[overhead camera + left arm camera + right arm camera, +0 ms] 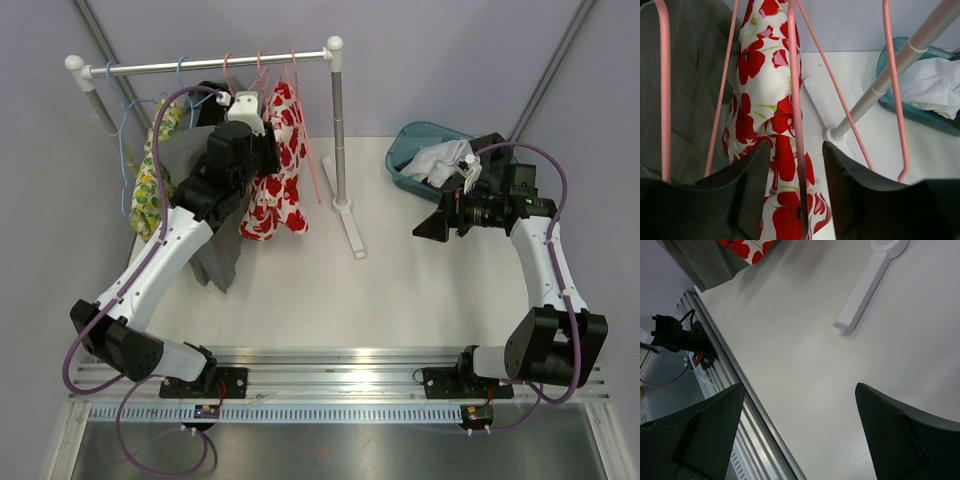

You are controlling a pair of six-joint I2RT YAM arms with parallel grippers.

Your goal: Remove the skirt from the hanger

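Your left gripper (796, 150) stands half-narrowed astride the red-poppy skirt (757, 75) and a pink hanger (794, 100) wire, grip unclear, so close on the wire between its fingers, then lift the hanger up off the rail.

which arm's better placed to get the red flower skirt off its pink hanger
Left. The left gripper is up at the rack, jaws open around the red flower skirt and pink hanger. The right gripper hangs open over bare table by the teal bin.
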